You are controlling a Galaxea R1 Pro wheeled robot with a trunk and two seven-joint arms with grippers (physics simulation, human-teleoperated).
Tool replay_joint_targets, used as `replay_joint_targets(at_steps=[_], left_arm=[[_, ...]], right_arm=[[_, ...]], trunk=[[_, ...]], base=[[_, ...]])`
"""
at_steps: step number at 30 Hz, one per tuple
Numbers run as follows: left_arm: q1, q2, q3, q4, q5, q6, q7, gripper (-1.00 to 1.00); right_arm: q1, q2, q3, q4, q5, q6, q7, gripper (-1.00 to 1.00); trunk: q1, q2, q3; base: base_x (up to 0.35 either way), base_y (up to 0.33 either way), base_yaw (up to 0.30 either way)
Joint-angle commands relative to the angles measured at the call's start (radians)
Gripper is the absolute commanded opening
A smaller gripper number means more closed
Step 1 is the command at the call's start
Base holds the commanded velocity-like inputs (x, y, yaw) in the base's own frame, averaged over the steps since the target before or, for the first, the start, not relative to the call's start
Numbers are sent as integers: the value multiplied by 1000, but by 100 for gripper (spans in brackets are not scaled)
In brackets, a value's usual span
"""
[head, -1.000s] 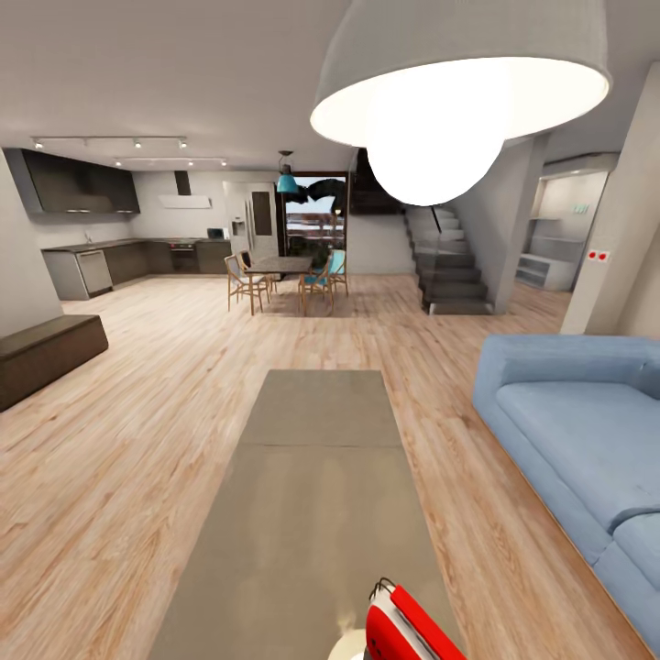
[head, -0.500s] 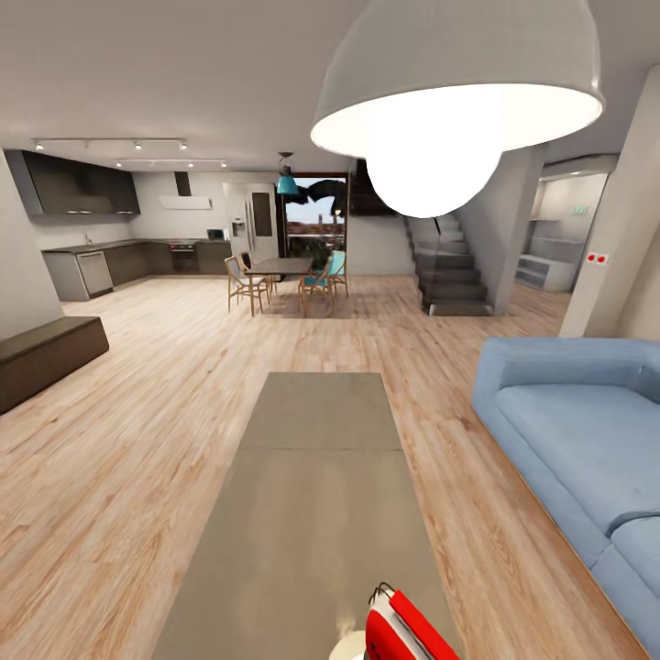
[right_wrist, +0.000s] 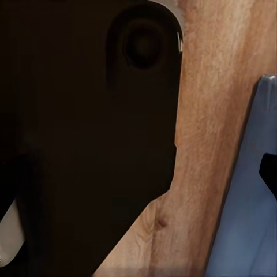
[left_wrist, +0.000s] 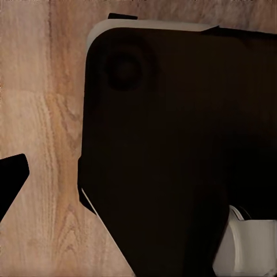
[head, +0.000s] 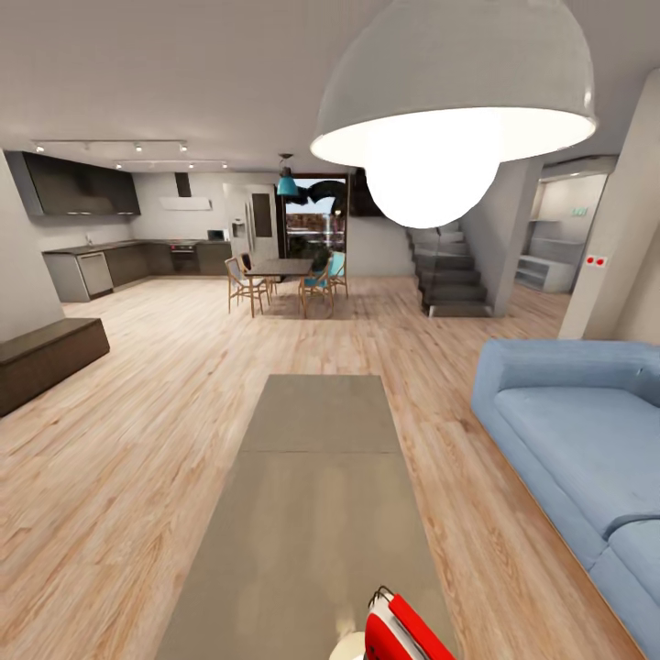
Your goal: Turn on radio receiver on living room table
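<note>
While the radio receiver [head: 403,631] sits at the tabletop's [head: 312,495] near end, beside the blue sofa [head: 587,440], fingers' state cannot be told, so a blind reach might knock it off

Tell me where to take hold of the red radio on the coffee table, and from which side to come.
Only the top of the radio receiver shows, at the near end of the table, cut off by the head view's bottom edge. Judging from that, the thin wire handle arching over its upper end looks the best grip: come from above, one of the fingers each side of the wire. The face and dial are hidden.
</note>
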Motion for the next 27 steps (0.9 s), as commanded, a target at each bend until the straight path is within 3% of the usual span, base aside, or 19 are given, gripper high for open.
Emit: replay_joint_targets(at_steps=[1,16,27], left_arm=[[0,0,0,-1,0,0,0,100],[0,0,0,-4,0,0,3,100],[0,0,0,-4,0,0,3,100]], right_arm=[[0,0,0,0,0,0,0,100],[0,0,-3,0,-3,3,-1,100],[0,0,-3,0,-3,3,-1,100]], trunk=[[-4,7,3],[-61,112,50],[-104,189,85]], base=[[0,0,0],[0,0,-151],[0,0,-22]])
